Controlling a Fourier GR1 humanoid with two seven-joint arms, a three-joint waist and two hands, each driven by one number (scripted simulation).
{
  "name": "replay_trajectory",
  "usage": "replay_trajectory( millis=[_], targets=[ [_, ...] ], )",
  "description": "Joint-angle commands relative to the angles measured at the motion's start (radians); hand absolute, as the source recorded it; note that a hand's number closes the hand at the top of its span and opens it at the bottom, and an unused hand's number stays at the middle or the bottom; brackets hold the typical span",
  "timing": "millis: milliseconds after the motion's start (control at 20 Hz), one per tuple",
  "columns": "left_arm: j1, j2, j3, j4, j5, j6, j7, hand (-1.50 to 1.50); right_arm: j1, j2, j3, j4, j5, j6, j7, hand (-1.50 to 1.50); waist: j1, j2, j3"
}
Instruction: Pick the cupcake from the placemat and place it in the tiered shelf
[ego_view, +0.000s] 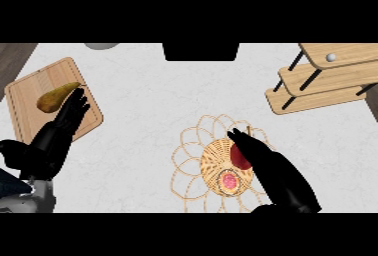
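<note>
Right hand over the placemat, cupcake nearer you than its fingers.

Your right hand (277, 175) lies with fingers straight, holding nothing; the cupcake (230, 180) sits on the woven placemat (193, 150) nearer you than its fingers. The tiered shelf (325, 80) stands well beyond it, up and right. Your left hand (63, 125) rests open, fingertips by a pear (55, 97) on the cutting board (33, 90).
</note>
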Motion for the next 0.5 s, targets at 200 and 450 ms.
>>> replay_trajectory(
  millis=[200,450],
  targets=[
    [0.015,-0.030,0.014,-0.031,-0.017,-0.016,0.036,0.00,-0.040,0.072,0.002,0.001,-0.012,0.186,0.151,-1.50,0.000,0.000,0.000],
    [-0.010,-0.022,0.061,0.002,-0.019,-0.048,0.030,0.00,-0.002,0.151,0.088,0.077,0.100,0.171,0.173,-1.50,-0.003,0.000,0.000]
  ],
)
